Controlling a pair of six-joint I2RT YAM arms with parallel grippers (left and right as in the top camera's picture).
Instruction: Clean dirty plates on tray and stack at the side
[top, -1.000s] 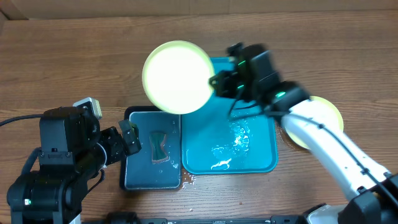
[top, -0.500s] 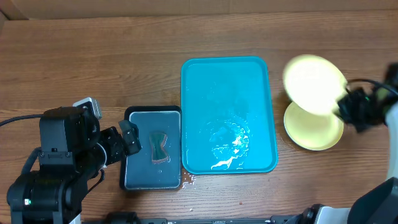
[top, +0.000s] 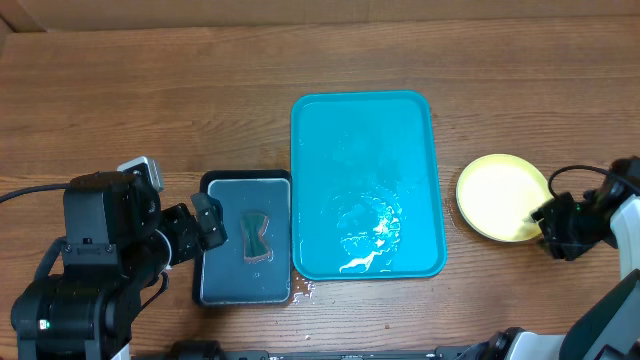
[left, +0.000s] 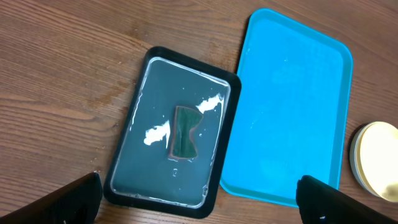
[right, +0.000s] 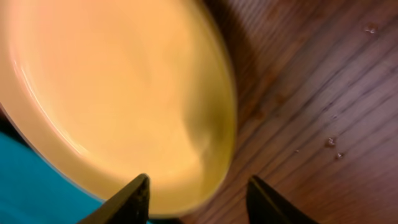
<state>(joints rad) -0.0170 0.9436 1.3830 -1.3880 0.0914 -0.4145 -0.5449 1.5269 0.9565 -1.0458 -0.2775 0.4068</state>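
Observation:
The turquoise tray lies at the table's middle, holding only water puddles; it also shows in the left wrist view. The yellow-green plates lie stacked flat on the table right of the tray. My right gripper is at the stack's near-right rim. In the right wrist view its fingers are spread apart, one over the top plate, one over the wood. My left gripper is open and empty at the left edge of the dark tray; its fingers are wide apart.
A dark grey-black tray with water and a small dark sponge sits left of the turquoise tray, touching it. Drops of water lie on the wood at their near edges. The stack also shows in the left wrist view.
My right arm swung the plate from above the tray's far left corner over to the right and lowered it flat onto the stack. The left arm has not moved.

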